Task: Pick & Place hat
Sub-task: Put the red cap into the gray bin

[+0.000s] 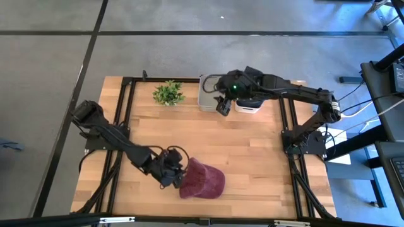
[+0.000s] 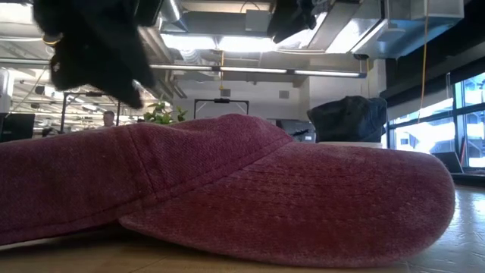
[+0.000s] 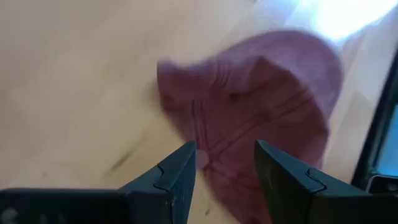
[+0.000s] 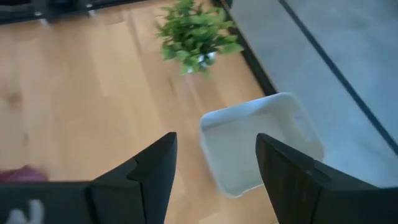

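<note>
Left gripper (image 3: 225, 163): fingers parted, holding nothing, poised just above the hat's (image 1: 203, 180) 9 o'clock edge. Hat: maroon, lying flat on the table (image 1: 252, 148) toward 6 o'clock. Right gripper (image 4: 214, 163): fingers wide apart, empty, hovering over the white bin (image 4: 261, 143) toward 12 o'clock. Small plant (image 1: 168, 93) at 9 o'clock of the bin, well apart from the hat.

It is a robotics lab or workshop: a wooden table (image 1: 240, 151) on a black metal frame (image 1: 124, 113) stands on bare concrete floor (image 1: 189, 57), under exposed ceiling ducts (image 2: 227, 57) and strip lights (image 2: 250, 42), with large windows (image 2: 466, 121).
</note>
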Controlling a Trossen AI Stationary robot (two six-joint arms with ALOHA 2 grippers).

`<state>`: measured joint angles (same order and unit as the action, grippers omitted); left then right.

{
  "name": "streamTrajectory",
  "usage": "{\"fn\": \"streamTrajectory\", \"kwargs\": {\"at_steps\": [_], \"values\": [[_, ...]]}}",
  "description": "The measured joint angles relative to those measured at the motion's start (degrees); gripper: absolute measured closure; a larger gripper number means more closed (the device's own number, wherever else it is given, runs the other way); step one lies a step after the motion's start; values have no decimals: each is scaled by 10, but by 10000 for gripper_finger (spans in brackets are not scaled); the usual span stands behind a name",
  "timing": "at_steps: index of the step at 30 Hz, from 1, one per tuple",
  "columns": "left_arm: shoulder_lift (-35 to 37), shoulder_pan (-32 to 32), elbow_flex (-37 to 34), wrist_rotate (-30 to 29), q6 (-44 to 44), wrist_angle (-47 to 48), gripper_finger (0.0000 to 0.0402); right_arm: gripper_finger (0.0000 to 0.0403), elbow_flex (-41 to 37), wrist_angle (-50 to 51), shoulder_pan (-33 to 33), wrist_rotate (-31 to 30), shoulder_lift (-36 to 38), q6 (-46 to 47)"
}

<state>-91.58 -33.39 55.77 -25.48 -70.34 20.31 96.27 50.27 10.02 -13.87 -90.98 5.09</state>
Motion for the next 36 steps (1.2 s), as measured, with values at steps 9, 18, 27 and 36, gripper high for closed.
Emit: {"fn": "streamTrajectory", "kwargs": {"at_steps": [9,18,27,36], "values": [[-79,0,34,16,-33,-15,245,183,0,26,-43,-13,0,39],[-138,2,86,19,-85,38,245,183,0,26,-47,-21,0,55],[-181,-3,87,26,-129,38,245,183,0,26,-47,-21,0,66],[-187,-7,88,19,-102,36,245,183,0,26,-47,-20,0,64]]}}
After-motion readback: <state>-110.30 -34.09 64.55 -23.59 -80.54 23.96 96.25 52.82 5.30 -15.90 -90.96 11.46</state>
